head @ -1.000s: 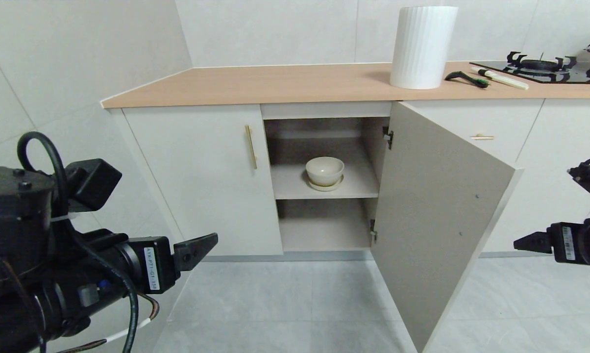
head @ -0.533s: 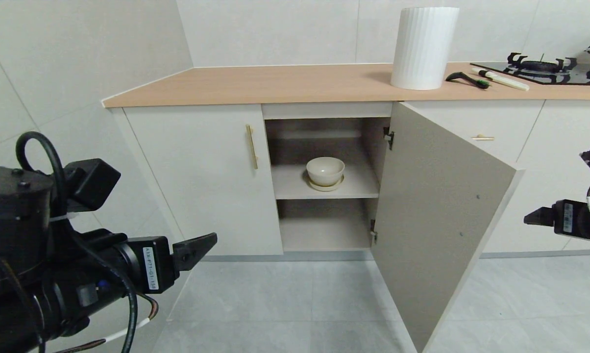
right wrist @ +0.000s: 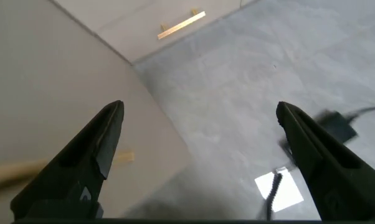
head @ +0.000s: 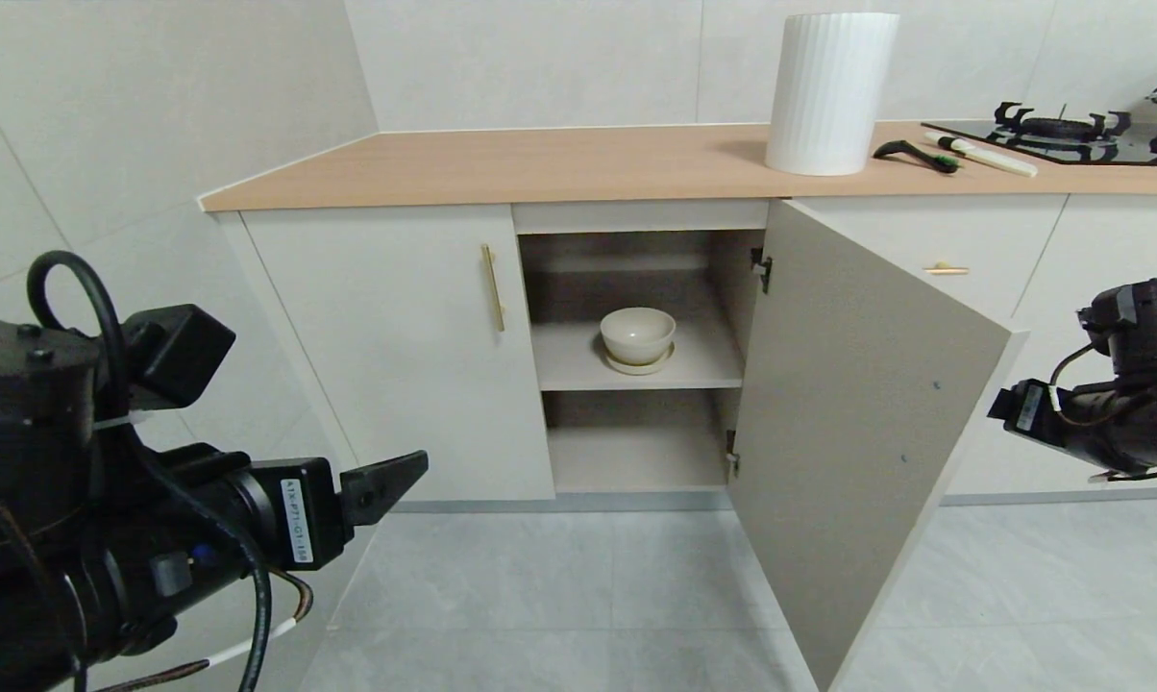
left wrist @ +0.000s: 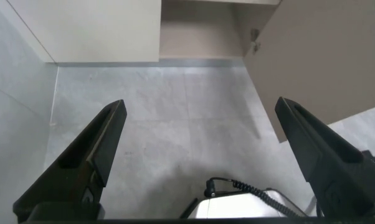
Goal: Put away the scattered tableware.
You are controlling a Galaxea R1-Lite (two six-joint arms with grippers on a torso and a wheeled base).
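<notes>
While bowl (head: 637, 334) stays shelved, right pincer (right wrist: 200, 113) has risen beside door (head: 857, 404).

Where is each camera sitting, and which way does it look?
Head view: on the robot's head, facing forward and down at the cupboard and bowl; left arm, right arm show.
Left wrist view: on the left wrist, facing the floor below the cupboard; open left gripper shows.
Right wrist view: on the right wrist, facing the door; open right gripper shows.
Shared: the door, in all three.
</notes>
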